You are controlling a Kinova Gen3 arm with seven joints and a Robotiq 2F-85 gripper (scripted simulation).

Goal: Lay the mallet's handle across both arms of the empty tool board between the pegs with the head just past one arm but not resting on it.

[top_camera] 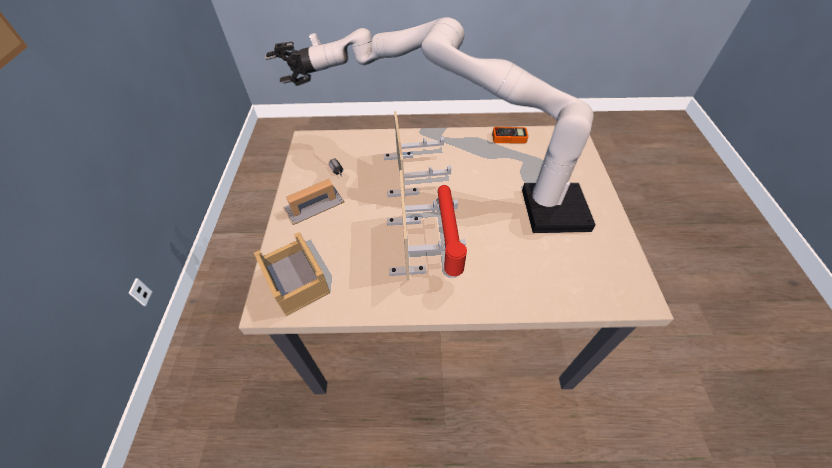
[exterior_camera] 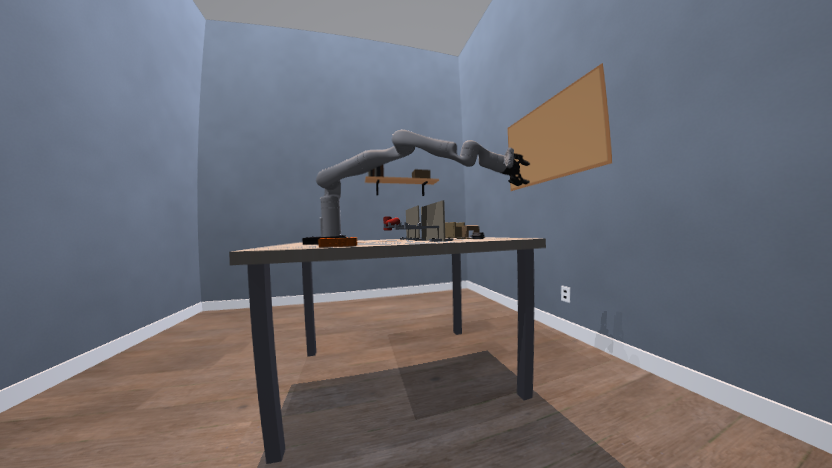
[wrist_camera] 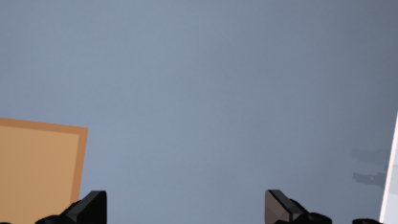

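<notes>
The red mallet [top_camera: 449, 227] lies across the two arms of the near upright tool board [top_camera: 401, 197], with its thick head at the near end; it also shows small in the exterior view [exterior_camera: 391, 222]. The two arms [top_camera: 421, 157] of the separate far board hold nothing. My gripper [top_camera: 279, 65] is open and empty, high in the air beyond the table's far left corner and far from the mallet. It points at the blue wall. In the wrist view only its two fingertips show against the wall.
A wooden crate [top_camera: 292, 273], a wooden block on a grey plate [top_camera: 313, 199] and a small dark object [top_camera: 335, 166] sit left of the boards. An orange meter [top_camera: 510, 134] lies at the far right. A cork panel [exterior_camera: 559, 128] hangs on the wall next to the gripper.
</notes>
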